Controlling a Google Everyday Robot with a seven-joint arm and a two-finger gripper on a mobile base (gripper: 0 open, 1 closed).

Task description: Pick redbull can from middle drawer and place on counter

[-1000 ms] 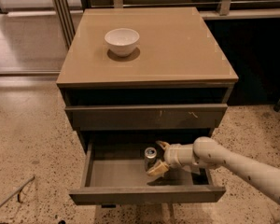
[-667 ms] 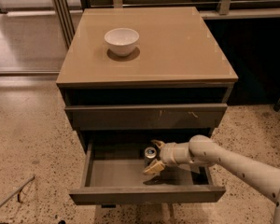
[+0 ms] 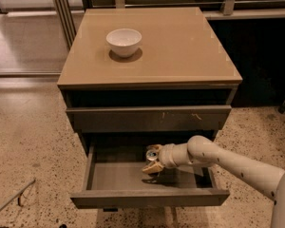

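The pincer gripper (image 3: pixel 150 158) sits low inside the pulled-out middle drawer (image 3: pixel 149 198), right of the tray's centre and toward its back. It is right against the redbull can (image 3: pixel 151 153). Whether it grasps the can or only lies beside it, I cannot tell. The arm (image 3: pixel 228 164) comes in from the lower right and slopes down over the drawer's right front corner. Its wrist slants downward and points left.

The arm is smooth, pale and rounded, a thick tube that narrows to a ribbed wrist with tan tips. The can is small, slim and silvery with a shiny round top, and it stands on the drawer floor. The drawer is a shallow grey-brown tray with a flat matte bottom, low straight walls and a plain front panel. Above it, a closed drawer front (image 3: pixel 147 119) bears pale scratch marks near its right half. The counter (image 3: pixel 180 46) is a glossy tan square slab with a thin darker edge. A white round bowl (image 3: pixel 124 41) stands on it near the back left. The floor (image 3: pixel 28 141) is speckled stone.

A wide stretch of tray floor lies left of the can. The closed drawer front overhangs the tray's back part, close above the can. Bare counter spreads right of and in front of the bowl.
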